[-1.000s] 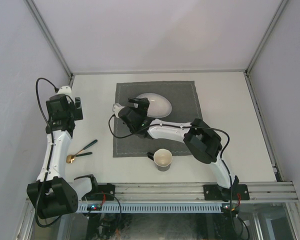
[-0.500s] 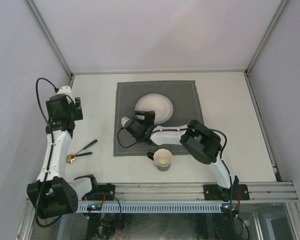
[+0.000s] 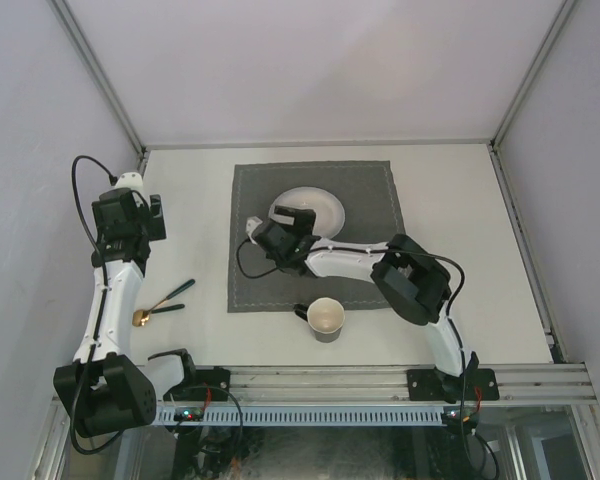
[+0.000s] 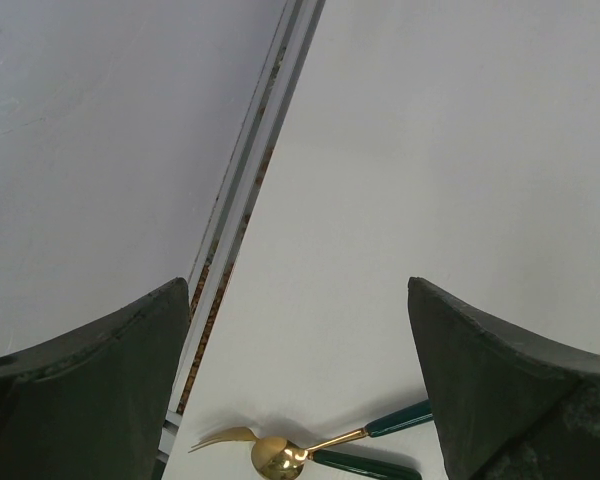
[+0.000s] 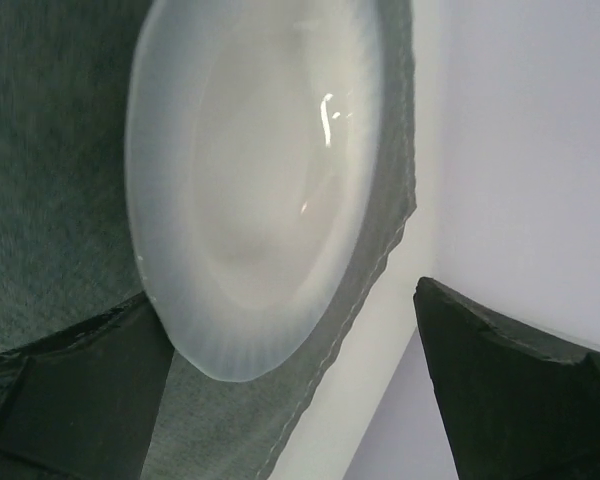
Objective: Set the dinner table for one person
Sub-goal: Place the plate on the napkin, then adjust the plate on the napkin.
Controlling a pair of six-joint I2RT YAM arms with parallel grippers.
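- The off-white surface filled the floor of the walled rig, railed in aluminium, with both arms bolted at its near edge; it was the place to be laid.
- A grey stitched mat lay flat at its middle; any move across it looked best made lifted, so the cloth would not ruck.
- A white plate sat on the mat, toward its far side; the right hand hovered at the plate's near-left rim, fingers spread wide and holding nothing; the plate seemed placed, so I judged the sound move was to rise straight up clear of the rim before swinging away.
- A dark cup with a pale inside stood upright at the mat's near edge; whether on the cloth or just off it I could not tell; it probably wanted a grasp across the wall, kept level.
- A gold spoon and fork, green-handled, lay together on the bare surface left of the mat; the left hand hung above them, gaping and empty; since they touched, taking one handle at a time seemed wise.
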